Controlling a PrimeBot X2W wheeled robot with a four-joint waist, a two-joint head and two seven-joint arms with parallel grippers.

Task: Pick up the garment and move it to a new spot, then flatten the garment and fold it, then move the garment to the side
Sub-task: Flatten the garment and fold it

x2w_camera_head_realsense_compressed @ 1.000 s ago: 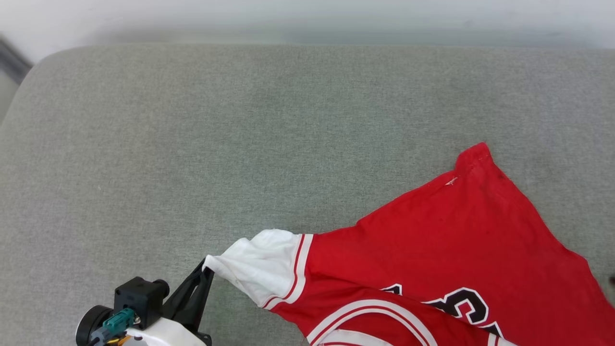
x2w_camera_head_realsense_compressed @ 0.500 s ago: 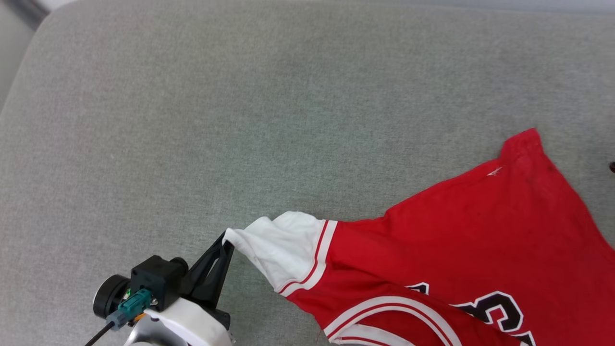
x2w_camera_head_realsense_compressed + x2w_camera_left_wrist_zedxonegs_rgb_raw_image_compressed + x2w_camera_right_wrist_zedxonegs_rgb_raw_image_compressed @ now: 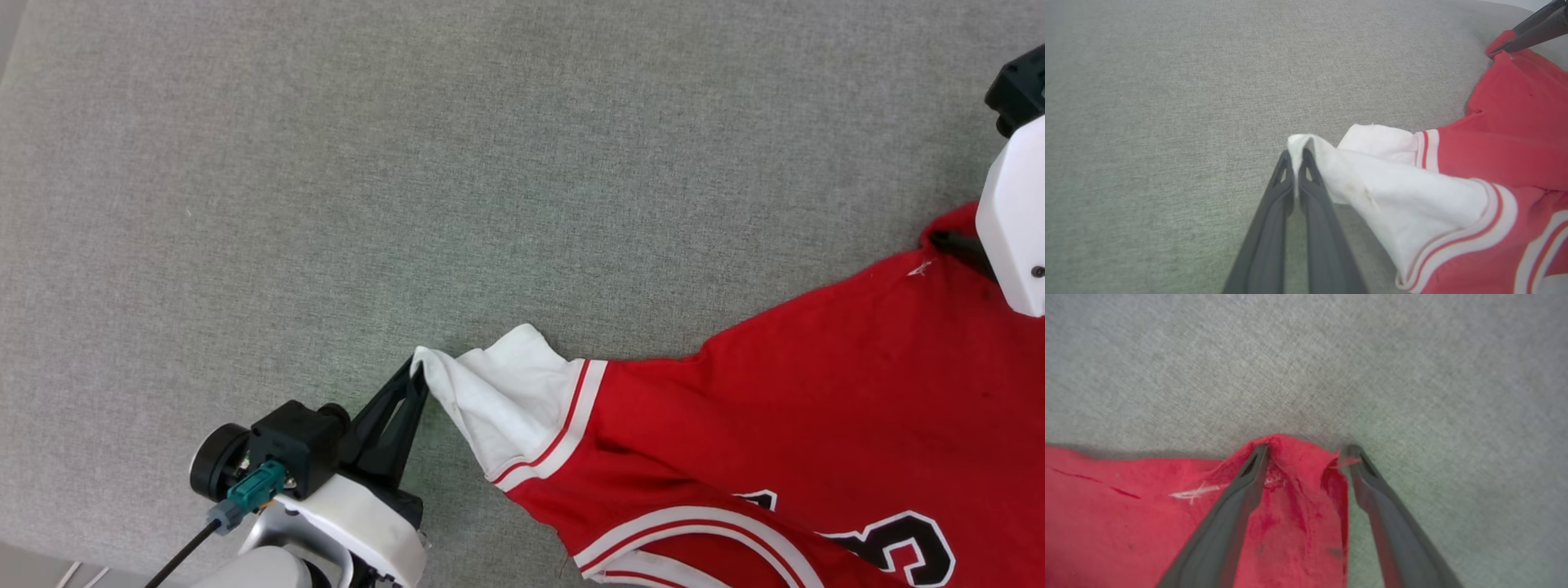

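Since a second ago your right gripper [image 3: 1308, 451] has reached the red corner of the garment [image 3: 775, 408], jaws spread astride it; your left gripper [image 3: 1296, 154] stays clenched on its white sleeve [image 3: 506, 392].

The left gripper [image 3: 1295, 157] is angled low, fingers pinched together on the garment [image 3: 1392, 183]; the right gripper [image 3: 1306, 451] is spread wide.

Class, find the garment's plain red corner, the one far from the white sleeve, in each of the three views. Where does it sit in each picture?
Head view: the corner of the garment sits at the right edge, upper part, beside the white forearm.
Left wrist view: top right, far off.
Right wrist view: centre of the picture.
Shared landmark: the open right gripper, its dark fingers at that corner.
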